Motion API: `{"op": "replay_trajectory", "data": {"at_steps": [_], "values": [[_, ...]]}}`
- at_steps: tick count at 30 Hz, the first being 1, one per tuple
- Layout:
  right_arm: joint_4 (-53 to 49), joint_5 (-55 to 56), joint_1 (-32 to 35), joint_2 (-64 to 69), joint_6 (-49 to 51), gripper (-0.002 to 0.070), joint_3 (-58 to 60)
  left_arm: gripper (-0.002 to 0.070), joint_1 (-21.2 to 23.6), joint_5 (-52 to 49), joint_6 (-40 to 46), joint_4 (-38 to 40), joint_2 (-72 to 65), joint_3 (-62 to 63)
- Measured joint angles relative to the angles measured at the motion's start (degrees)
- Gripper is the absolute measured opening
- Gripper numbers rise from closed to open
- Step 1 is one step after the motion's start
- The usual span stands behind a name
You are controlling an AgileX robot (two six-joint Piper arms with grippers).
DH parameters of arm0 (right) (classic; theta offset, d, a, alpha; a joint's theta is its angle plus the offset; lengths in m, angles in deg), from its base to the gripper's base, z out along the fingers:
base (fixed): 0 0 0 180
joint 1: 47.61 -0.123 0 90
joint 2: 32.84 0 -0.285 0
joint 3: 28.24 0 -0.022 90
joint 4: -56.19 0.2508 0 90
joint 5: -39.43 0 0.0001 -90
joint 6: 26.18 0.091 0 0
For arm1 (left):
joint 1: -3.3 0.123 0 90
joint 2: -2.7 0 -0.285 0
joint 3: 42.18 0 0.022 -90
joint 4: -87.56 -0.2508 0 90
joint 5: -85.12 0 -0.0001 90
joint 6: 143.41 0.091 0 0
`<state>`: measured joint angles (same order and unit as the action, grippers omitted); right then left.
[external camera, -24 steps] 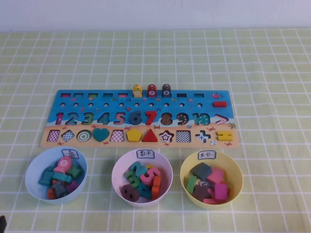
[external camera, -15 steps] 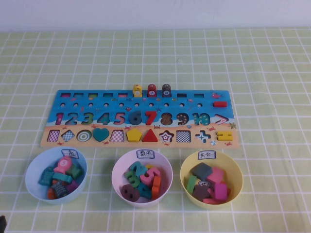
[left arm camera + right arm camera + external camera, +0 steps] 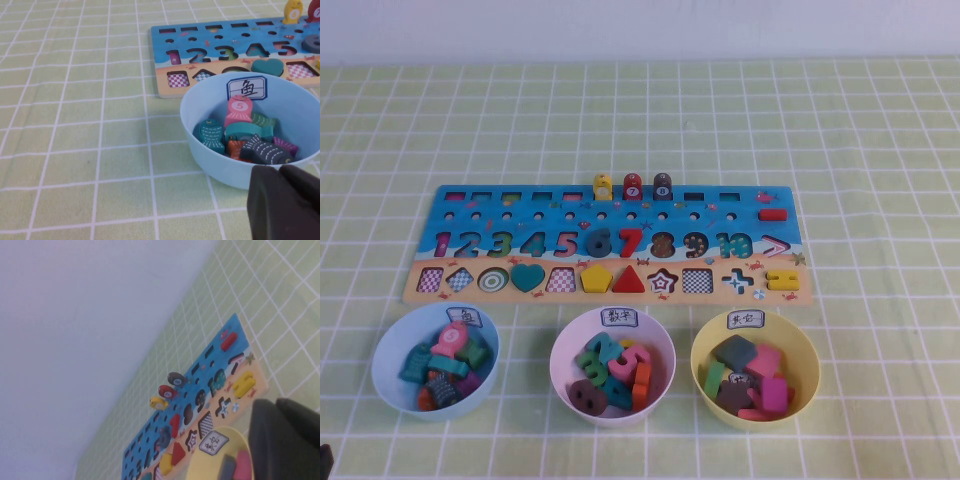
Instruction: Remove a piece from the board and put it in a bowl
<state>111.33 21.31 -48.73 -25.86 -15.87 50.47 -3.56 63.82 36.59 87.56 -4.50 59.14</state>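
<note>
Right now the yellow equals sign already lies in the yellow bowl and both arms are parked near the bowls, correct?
Not quite. The high view shows the equals sign still in the board, not the yellow bowl. The left gripper and right gripper are both back from the bowls.

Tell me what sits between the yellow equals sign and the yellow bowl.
In the high view, only bare board edge and checked tablecloth separate the equals sign from the yellow bowl; neither gripper appears there.
</note>
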Motion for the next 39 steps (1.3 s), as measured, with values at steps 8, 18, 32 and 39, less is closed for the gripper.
{"op": "replay_trajectory", "data": {"at_steps": [8, 18, 32, 39], "values": [[-1.9, -1.5, 0.0, 0.0, -2.4, -0.0017, 0.0, -0.0005, 0.0, 0.0, 0.0, 0.0, 0.0, 0.0], [-8.6, -13.2, 0.0, 5.2, -5.0, -0.0017, -6.1, -0.0005, 0.0, 0.0, 0.0, 0.0, 0.0, 0.0], [-40.7, -51.8, 0.0, 47.4, -14.0, -0.0017, -53.4, -0.0005, 0.0, 0.0, 0.0, 0.0, 0.0, 0.0], [-47.2, -53.0, 0.0, 63.5, -14.5, -0.0017, -67.6, -0.0005, 0.0, 0.0, 0.0, 0.0, 0.0, 0.0]]}}
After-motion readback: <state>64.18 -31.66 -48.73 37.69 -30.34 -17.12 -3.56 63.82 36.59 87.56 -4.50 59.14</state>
